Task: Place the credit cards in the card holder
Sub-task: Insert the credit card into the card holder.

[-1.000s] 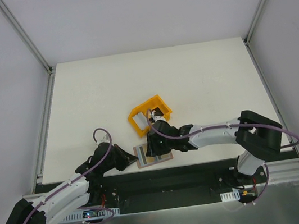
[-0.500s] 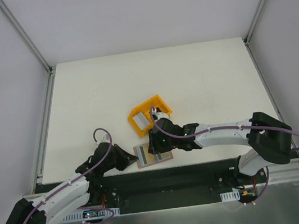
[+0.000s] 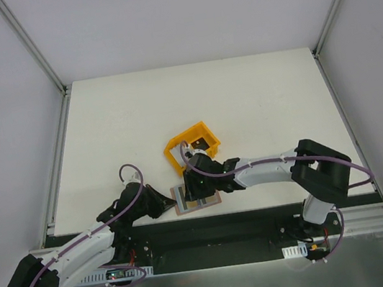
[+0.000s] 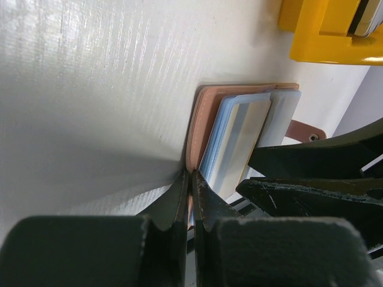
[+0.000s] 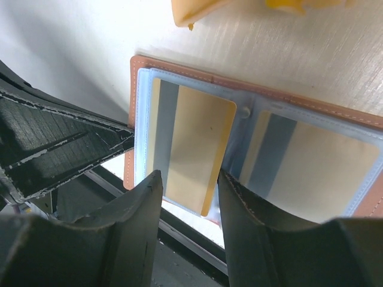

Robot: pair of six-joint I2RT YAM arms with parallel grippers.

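Note:
The card holder lies open and flat at the table's near edge, brown outside with clear sleeves inside. My left gripper is shut on its left edge, which shows as a pinched brown rim in the left wrist view. One credit card, tan with a grey stripe, lies in the left sleeve with its lower corner sticking out. Another credit card sits in the right sleeve. My right gripper is part open, with its right finger against the left card's right edge, pushing it into the sleeve.
A yellow plastic bin stands just behind the card holder, close to my right wrist. The table's front edge and the dark metal rail run directly under the card holder's near side.
My right gripper has shifted slightly left and toward the near edge, over the card holder's left half. The left arm has not moved.

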